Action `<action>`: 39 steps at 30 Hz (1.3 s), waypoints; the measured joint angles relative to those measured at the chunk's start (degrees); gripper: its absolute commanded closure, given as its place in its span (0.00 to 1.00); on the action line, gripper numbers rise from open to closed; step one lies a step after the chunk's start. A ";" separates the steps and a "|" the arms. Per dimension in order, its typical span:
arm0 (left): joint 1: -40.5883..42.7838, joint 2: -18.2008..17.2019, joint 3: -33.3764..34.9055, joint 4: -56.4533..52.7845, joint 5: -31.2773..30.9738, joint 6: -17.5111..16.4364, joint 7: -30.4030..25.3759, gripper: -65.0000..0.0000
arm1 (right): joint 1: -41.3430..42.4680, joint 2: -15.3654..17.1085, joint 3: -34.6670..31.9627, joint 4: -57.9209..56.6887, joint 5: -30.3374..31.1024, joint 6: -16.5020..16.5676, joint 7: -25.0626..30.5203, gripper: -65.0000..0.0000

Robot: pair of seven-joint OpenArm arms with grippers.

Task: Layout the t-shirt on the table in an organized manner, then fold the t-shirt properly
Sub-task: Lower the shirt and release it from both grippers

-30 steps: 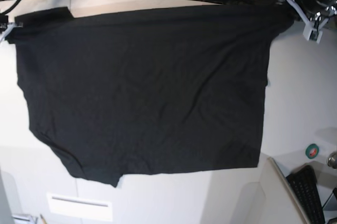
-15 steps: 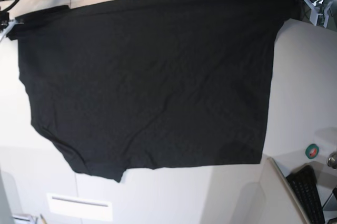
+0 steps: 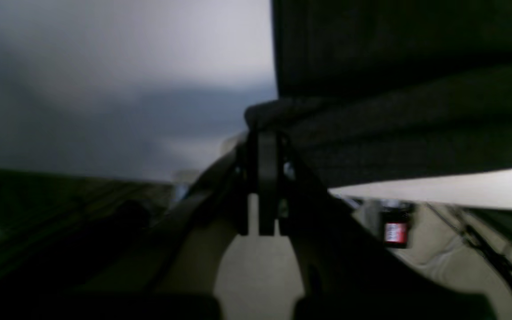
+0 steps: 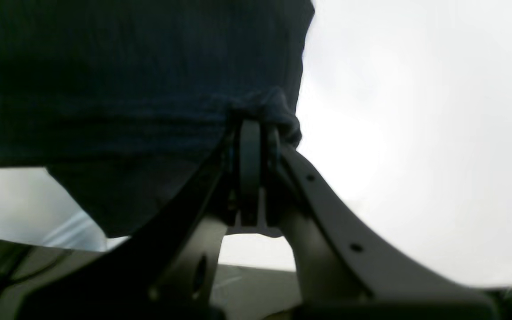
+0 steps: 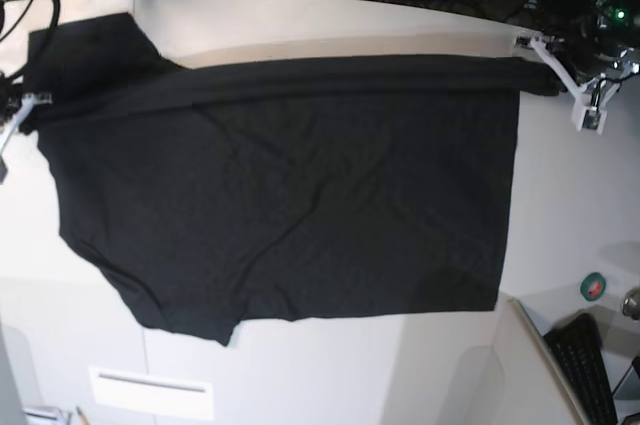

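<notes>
In the left wrist view, the left tool (image 3: 262, 133) is seen clamped together on a bunched edge of the t-shirt (image 3: 398, 89), whose black cloth spreads up and to the right of the pinch. The pale worktop (image 3: 127, 58) shows beyond it. A small red label is seen low on the right, but its writing is too blurred to be read.

In the right wrist view, the right tool (image 4: 256, 122) is likewise closed on a gathered corner of the t-shirt (image 4: 136, 75) — the cloth runs away to the left, with the white worktop (image 4: 416, 111) on the right.

In the base view, the t-shirt (image 5: 290, 195) is spread across the worktop (image 5: 320, 20), its long axis running side to side. The held edge is stretched as a folded band between the left tool (image 5: 535, 50) and the right tool (image 5: 30, 103). Each arm holds its own end, so neither is nearer to the cloth. The free body lies toward the near edge — the likely direction of any fold. No print and no legible writing can be seen.
</notes>
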 measured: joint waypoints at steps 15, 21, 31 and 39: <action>-12.96 -0.33 4.33 -12.13 7.41 0.04 0.00 1.00 | 12.11 1.44 -10.67 -16.85 -0.11 -4.11 5.46 1.00; -15.91 -0.31 4.39 -12.59 6.93 0.02 -0.22 1.00 | 13.25 1.55 -10.75 -17.42 -0.24 -4.11 5.51 1.00; -17.86 -0.33 4.48 -19.37 7.19 0.04 -0.28 1.00 | 14.38 1.60 -10.75 -21.55 -0.26 -7.61 13.00 1.00; -19.21 -0.33 4.37 -19.63 6.71 3.63 -1.01 1.00 | 14.99 1.99 -10.75 -27.39 -0.42 -8.41 20.41 1.00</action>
